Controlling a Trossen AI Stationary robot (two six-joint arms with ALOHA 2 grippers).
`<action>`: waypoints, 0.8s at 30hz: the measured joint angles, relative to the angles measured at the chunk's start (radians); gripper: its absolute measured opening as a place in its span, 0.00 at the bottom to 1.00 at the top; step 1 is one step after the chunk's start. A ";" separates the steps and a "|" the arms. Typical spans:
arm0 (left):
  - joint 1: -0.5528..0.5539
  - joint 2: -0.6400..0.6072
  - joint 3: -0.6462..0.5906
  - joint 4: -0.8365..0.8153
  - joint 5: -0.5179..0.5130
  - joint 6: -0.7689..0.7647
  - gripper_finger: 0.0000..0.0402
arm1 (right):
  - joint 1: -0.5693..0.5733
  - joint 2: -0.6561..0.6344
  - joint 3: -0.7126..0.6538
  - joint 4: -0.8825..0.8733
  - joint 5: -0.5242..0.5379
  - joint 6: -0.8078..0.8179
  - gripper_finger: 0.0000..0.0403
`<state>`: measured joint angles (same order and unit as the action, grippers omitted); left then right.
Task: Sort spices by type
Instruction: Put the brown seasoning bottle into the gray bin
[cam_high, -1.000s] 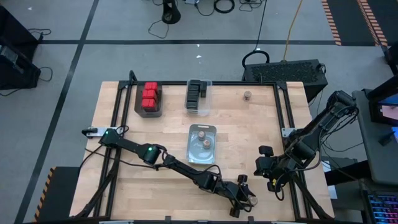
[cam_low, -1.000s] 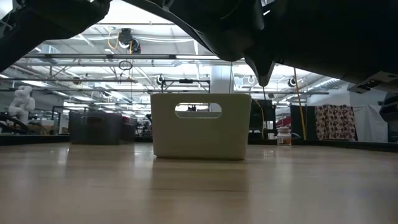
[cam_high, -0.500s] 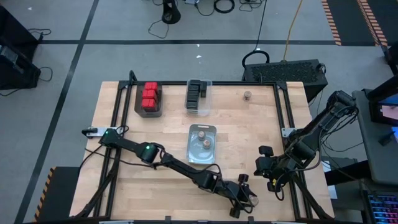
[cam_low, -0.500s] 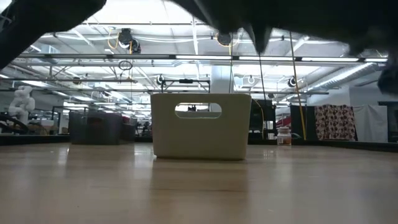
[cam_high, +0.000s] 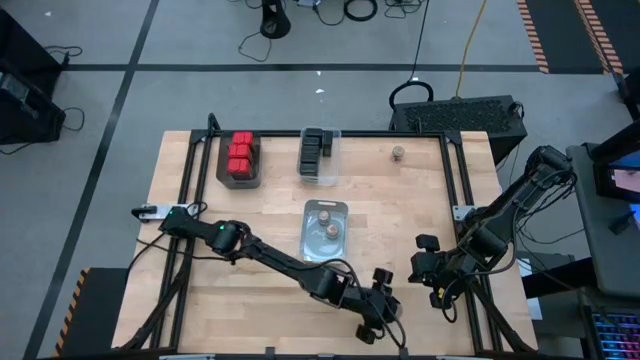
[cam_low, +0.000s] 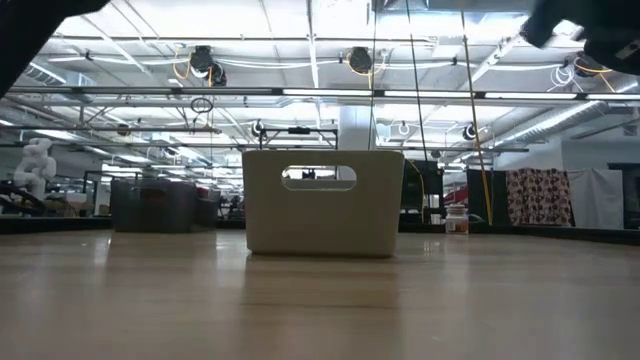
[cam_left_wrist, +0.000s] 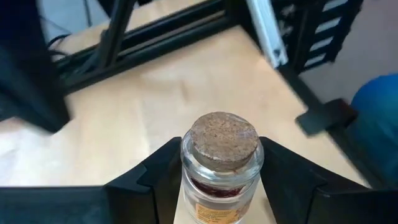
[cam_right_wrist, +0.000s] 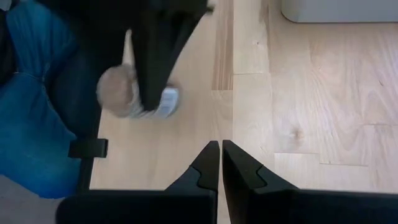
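Left gripper (cam_left_wrist: 221, 180): fingers clamped on cork-topped jar (cam_left_wrist: 221, 163), at the worktop's (cam_high: 420, 200) near edge. Right gripper (cam_right_wrist: 221, 163): fingers together, near that jar.

Both arms are matte black, built of jointed tubular links with exposed black cabling, the left arm (cam_high: 280, 262) carrying a green indicator light and each ending in two angular black fingers (cam_right_wrist: 205, 168).

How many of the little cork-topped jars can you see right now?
4: one held in the left gripper near the table's front edge, the held jar; two in the grey bin, bin jars; one lone jar at the back right. Others may be hidden.
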<state>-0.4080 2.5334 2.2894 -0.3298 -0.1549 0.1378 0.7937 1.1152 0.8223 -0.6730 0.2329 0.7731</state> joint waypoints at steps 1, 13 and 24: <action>0.000 -0.014 0.000 -0.030 -0.012 0.005 0.48 | 0.000 0.000 0.000 0.001 0.000 0.000 0.00; 0.056 -0.367 -0.237 -0.324 -0.130 -0.046 0.48 | 0.000 0.000 0.000 0.013 0.005 0.005 0.00; 0.113 -0.914 -1.109 0.251 -0.299 -0.199 0.48 | 0.000 0.000 0.000 0.012 0.109 -0.010 0.00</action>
<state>-0.2945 1.6196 1.1802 -0.0790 -0.4539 -0.0608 0.7937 1.1152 0.8223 -0.6606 0.3419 0.7626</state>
